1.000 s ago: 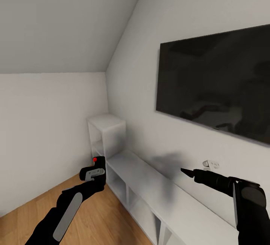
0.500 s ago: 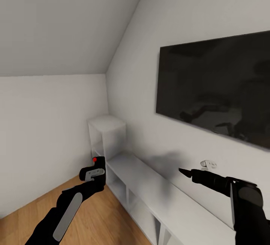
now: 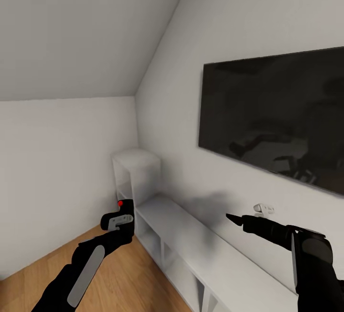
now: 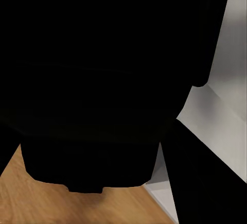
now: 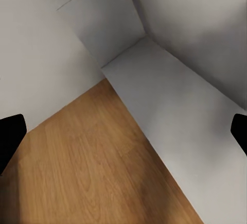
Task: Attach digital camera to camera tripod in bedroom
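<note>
We carry the digital camera [image 3: 120, 215] in the left tool [image 3: 119, 221], held out in front of us above the wood plank floor [image 3: 119, 278], just beside the end of the low white shelving [image 3: 191, 235]. The left tool is clamped on the camera's black body, with the red dot facing up; in the left wrist view the camera [image 4: 98, 80] sits so close to the lens that it reads as 1 dark mass. The right tool [image 3: 234, 219] hangs over the shelving top with nothing in it, and in the right wrist view its 2 fingertips [image 5: 10, 139] stand wide apart.

We judge the camera to be a small, rigid, fairly light box, so it should not flex or sag in the grip. Its smooth casing could slip or twist if we bump it, and the short lens looks like the fragile part. The sides of the body are the sensible place to hold, leaving the underside free for mounting.

Ahead are white walls, a sloped ceiling and a dark wall-mounted television [image 3: 277, 116]. We appear to be in transit, and the mounting is not yet begun.
</note>
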### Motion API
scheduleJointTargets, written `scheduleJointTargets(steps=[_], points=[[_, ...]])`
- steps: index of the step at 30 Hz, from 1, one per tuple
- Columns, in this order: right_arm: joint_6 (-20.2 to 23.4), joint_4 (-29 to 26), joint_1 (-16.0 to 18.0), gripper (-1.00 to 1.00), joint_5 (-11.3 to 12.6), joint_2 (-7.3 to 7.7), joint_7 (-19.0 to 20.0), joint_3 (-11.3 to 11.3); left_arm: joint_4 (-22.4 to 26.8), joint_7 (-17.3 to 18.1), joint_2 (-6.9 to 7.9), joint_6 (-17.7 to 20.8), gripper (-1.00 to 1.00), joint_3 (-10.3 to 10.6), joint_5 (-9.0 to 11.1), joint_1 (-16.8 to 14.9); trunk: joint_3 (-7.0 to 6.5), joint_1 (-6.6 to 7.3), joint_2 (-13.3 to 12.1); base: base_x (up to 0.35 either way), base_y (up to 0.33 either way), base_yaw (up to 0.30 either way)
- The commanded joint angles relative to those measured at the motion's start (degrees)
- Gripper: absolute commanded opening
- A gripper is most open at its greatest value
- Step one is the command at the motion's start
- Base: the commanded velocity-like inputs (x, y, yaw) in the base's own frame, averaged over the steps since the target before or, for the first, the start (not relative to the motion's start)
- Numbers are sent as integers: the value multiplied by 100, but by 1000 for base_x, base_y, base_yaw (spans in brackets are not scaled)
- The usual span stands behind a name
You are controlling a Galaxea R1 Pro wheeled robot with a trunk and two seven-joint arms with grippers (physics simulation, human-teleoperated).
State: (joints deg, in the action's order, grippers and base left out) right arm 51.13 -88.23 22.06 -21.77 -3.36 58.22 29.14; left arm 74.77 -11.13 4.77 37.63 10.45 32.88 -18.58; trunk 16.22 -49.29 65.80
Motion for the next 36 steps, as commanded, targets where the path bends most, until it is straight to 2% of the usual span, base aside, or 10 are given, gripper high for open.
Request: scheduleJointTargets(steps=[1, 23, 36], points=[[18, -8, 8, 100, -51, -6, 62, 18, 7, -43, 6, 16, -100, 14, 52, -5, -11, 22, -36, 0, 0, 0], [9, -2, 8, 100, -55, -7, 58, 13, 2, -51, 6, -10, -100, 19, 30, -5, -406, 505, -919, 0, 0, 0], [-6, -2, 8, 100, -46, -7, 66, 13, 161, -121, -14, -63, -100, -9, 18, -5, -406, 505, -919, -10, -22, 0]])
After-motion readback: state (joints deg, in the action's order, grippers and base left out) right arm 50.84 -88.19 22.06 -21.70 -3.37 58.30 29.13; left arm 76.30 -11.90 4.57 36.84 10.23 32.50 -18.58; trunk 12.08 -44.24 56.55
